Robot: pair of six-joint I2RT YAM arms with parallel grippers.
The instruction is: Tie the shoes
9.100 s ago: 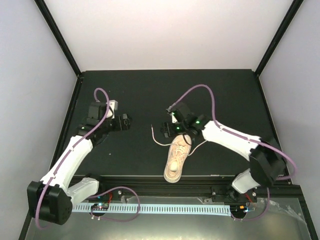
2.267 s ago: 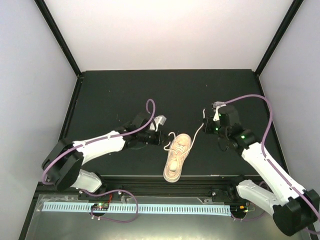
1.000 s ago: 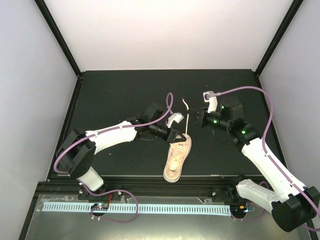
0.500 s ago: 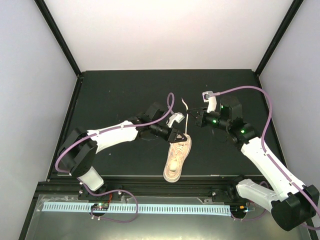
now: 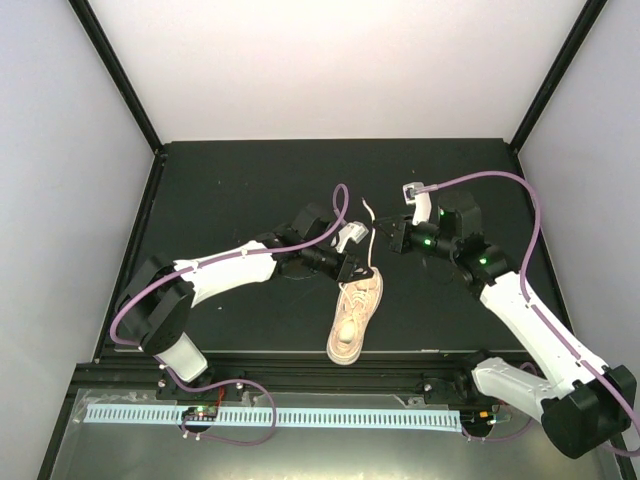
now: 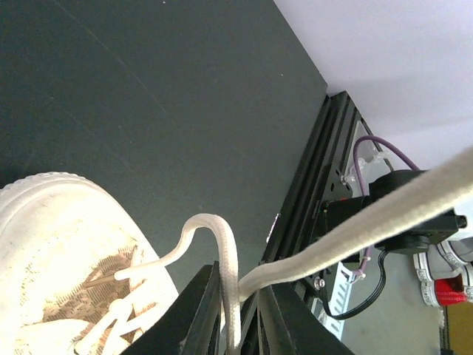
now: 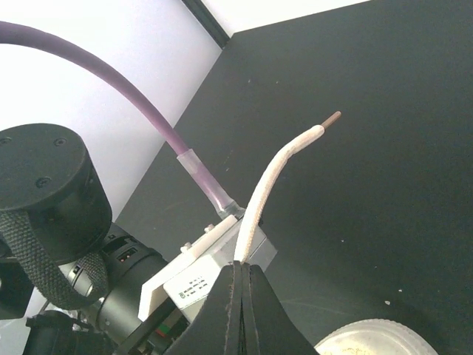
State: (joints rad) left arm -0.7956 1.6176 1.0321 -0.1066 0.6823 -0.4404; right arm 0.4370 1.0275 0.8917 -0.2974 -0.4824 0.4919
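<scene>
Left gripper [image 6: 235, 296] jaws pinch a cream lace [image 6: 219, 240] at the sneaker's [image 5: 354, 318] far end; right gripper [image 7: 242, 272] jaws pinch a lace end [image 7: 275, 168] just right; sneaker lies mid-table [image 5: 240, 180], near edge

Tabletop [image 5: 250, 190]: black, matte.
Walls [image 5: 330, 60]: pale, at 9, 12 and 3 o'clock.
Posts [image 5: 115, 75]: black, slanted, at 10 and 2 o'clock.
Rail [image 5: 270, 362]: black, at 6 o'clock.
Slotted strip [image 5: 320, 417]: white, just beyond rail.
</scene>
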